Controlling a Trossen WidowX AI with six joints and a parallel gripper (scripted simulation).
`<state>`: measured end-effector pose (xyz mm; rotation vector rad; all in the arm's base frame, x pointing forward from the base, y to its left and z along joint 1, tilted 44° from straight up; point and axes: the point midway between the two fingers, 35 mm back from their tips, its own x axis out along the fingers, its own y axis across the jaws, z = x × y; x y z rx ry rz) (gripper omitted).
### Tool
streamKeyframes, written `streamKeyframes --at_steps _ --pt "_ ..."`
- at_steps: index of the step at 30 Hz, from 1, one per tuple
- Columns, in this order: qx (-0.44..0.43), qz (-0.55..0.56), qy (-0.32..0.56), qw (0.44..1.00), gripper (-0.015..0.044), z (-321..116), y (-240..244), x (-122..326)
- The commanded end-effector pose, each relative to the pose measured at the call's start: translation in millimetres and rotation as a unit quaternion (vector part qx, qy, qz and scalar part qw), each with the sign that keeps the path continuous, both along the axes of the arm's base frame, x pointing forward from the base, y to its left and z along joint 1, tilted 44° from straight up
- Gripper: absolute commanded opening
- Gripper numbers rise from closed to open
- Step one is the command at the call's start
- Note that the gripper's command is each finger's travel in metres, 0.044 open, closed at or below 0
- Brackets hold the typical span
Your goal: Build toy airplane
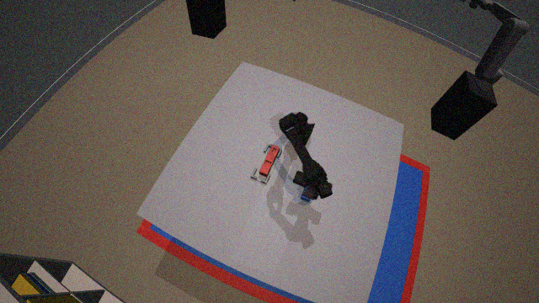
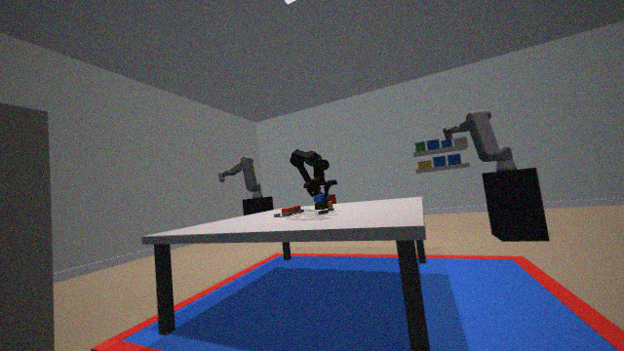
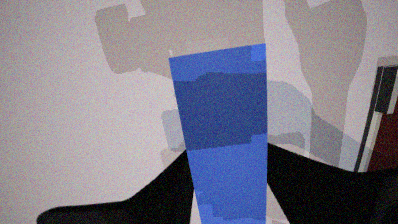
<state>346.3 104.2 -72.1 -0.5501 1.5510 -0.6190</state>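
Top view: red fuselage (image 1: 269, 161) (image 2: 292, 210) in the pale jig (image 1: 254, 175), just left of frame centre on the white table (image 1: 219, 126) (image 2: 312, 225). My tool (image 1: 306, 195) (image 2: 322, 196) (image 3: 222, 148) is right of it, below centre, clamped on the blue wing (image 1: 306, 198) (image 2: 320, 198) (image 3: 225, 110). Wrist view: wing runs from upper middle to bottom edge, a black finger each side; jig edge at far right. Wing not on fuselage.
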Motion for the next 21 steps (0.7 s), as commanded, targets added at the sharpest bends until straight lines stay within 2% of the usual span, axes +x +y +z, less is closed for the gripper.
streamKeyframes --at_steps 1,21 --pt "0.003 0.0 -0.002 1.0 0.0 11 12 1" --pt "0.002 0.006 -0.001 1.0 0.0 52 46 -2"
